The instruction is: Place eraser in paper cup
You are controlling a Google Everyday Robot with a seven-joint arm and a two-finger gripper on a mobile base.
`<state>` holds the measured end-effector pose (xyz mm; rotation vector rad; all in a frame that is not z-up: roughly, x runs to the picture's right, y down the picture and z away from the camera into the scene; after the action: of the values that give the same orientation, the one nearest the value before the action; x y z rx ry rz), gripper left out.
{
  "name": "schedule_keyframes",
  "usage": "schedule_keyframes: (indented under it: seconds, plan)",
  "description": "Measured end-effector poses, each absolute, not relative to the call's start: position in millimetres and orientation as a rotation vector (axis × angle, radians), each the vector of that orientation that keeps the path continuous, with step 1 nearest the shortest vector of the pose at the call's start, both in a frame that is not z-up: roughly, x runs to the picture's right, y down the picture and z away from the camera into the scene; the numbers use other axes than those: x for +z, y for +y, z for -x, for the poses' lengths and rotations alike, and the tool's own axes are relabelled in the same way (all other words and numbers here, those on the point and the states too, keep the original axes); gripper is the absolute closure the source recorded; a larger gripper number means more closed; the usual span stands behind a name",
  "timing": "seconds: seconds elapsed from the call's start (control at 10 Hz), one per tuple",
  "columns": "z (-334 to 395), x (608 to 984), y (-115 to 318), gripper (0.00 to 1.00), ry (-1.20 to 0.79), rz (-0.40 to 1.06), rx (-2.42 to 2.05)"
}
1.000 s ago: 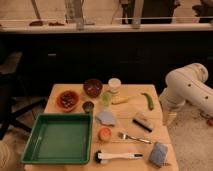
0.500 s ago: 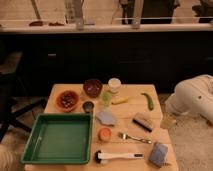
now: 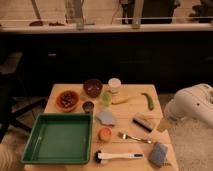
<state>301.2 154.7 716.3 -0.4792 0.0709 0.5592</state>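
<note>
Eraser [image 3: 143, 122] lies flat on the right side of the worktop [image 3: 132, 107], well apart from the paper cup [image 3: 114, 84], which stands upright at the far edge, mouth up to take a drop. My gripper [image 3: 164, 125] hangs off the worktop's right edge, just beside the eraser, lining up a pick, I judge. Released or clenched, I cannot tell. I count one eraser, one paper cup, one fork [image 3: 134, 137] and one green tray [image 3: 62, 116].

I see my arm [image 3: 192, 106] cut off by the right edge. The gripper [image 3: 163, 124] is at its lower end, beside the table's [image 3: 131, 102] right side; whether it is released or clenched, I cannot tell.
</note>
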Motion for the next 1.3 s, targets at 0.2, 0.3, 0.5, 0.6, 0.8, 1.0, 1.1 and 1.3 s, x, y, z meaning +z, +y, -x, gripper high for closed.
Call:
schedule_keyframes:
  seconds: [0.2, 0.3, 0.5, 0.6, 0.8, 1.0, 1.1, 1.3]
  plan:
    - [-301.3, 716.3, 154.8, 0.20, 0.071, 0.479, 0.560]
    - [-301.1, 717.1, 154.7, 0.20, 0.068, 0.479, 0.564]
    - [-309.8, 728.7, 161.6, 0.20, 0.061, 0.472, 0.632]
    - [-314.3, 738.8, 168.2, 0.20, 0.053, 0.469, 0.676]
    - [-325.0, 752.4, 178.9, 0.20, 0.032, 0.457, 0.745]
    - [-334.2, 764.6, 191.6, 0.20, 0.001, 0.452, 0.795]
    - [-334.6, 771.7, 195.4, 0.20, -0.010, 0.457, 0.802]
    - [-331.8, 787.4, 200.5, 0.20, -0.024, 0.474, 0.805]
